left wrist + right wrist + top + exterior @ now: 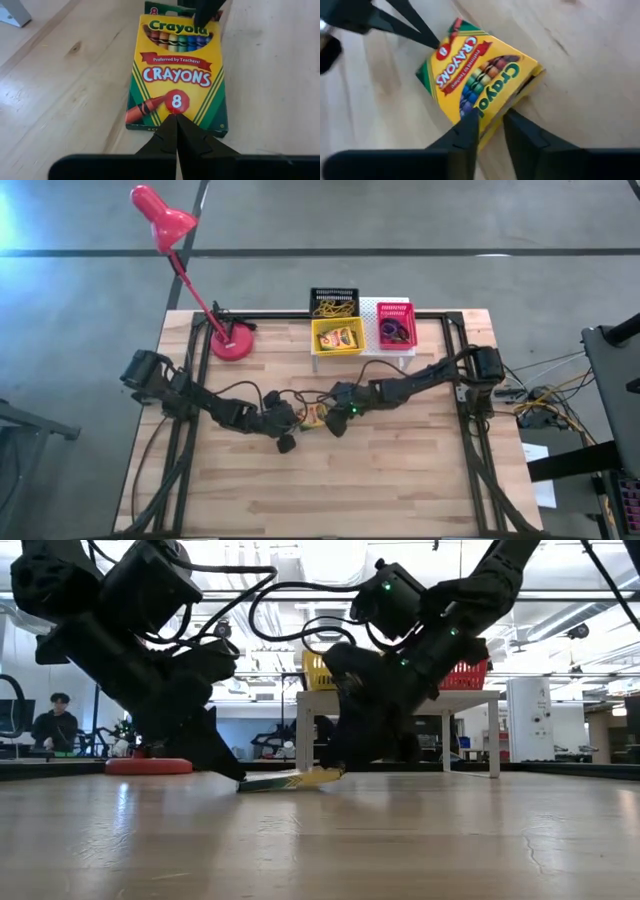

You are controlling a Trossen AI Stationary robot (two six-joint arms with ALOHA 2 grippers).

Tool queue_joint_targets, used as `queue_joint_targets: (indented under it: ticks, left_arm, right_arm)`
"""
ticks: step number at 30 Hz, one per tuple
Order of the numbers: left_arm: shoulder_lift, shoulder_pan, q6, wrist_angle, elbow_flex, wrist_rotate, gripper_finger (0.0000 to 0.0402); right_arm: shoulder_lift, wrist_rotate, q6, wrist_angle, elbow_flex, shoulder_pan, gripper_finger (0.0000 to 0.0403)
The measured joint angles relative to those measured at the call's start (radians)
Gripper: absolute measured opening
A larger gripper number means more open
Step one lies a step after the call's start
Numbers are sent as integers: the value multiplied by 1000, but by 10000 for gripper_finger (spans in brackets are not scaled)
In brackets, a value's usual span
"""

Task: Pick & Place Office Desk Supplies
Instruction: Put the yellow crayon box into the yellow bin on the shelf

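Stretching wide and bare: a pale wooden table (400, 480), offering plenty of open board toward the near edge and both front corners. Crowding only the far edge: a red desk lamp (165, 220) at the left, then a white riser (372, 308) carrying a yellow basket (316, 340), a black basket (333, 293) and a pink-red basket (381, 320).

Lying mid-table, well clear of every edge, between the two arms: a crayon box (175, 75), showing a yellow face, green trim, a red banner and a row of printed crayons. Tilting a little in the low view, with one end raised off the wood.

Pressing down on the box's bottom edge: the left gripper (175, 122), fingers clenched tight together, holding nothing between them. Pinching the opposite, flap end of the box: the right gripper (487, 127), one finger lying over the printed face, the other hugging the side.

Sitting inside the yellow basket: a second crayon box (340, 337). Tangling in the black basket: tan rubber bands (335, 309). Staying hard to make out: the dark contents of the pink-red basket. Hiding much of the riser in the low view: both arms. Sitting far behind the table in the room: a person (55, 720).
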Motion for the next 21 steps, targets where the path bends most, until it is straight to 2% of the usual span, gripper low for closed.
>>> queue_joint_targets:
  ticks: [4,5,7,15,21]
  left_arm:
    - [-11,-1,0,0,0,0,1]
    - [-20,-3,0,0,2,-2,1]
    - [-44,-7,0,-6,10,-5,1]
    - [-155,-21,-8,-136,21,-36,1]
    - [-160,-22,-15,-161,20,-69,1]
  right_arm:
    - [-3,21,-25,-8,0,15,21]
    - [-6,21,-29,-12,0,19,16]
    - [-16,24,-29,-34,0,31,14]
    - [-140,160,-27,-185,-1,111,8]
    - [-278,252,-40,-211,-2,173,8]
